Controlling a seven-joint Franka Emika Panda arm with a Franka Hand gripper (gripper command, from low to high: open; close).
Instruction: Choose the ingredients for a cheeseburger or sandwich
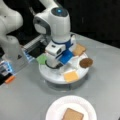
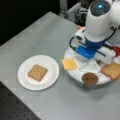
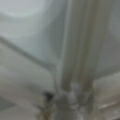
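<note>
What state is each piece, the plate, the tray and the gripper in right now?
Toast square: flat on paper plate.
Second toast square: on divided tray.
Cheese square: on tray.
Patty: at tray's rim.
Lettuce piece: on tray.
Gripper: low over the tray's middle.

The arm [image 1: 53,23] consists of smooth, rounded white segments with grey bands at the joints. The top of the last segment carries 1 round blue light [image 2: 100,6], visible in both front views. Below it sits a blue collar [image 2: 93,45] and a blue block [image 1: 66,56] on the wrist. A black cable [image 2: 71,43] loops beside the white wrist housing [image 1: 53,51], which has a dark square face.
</note>
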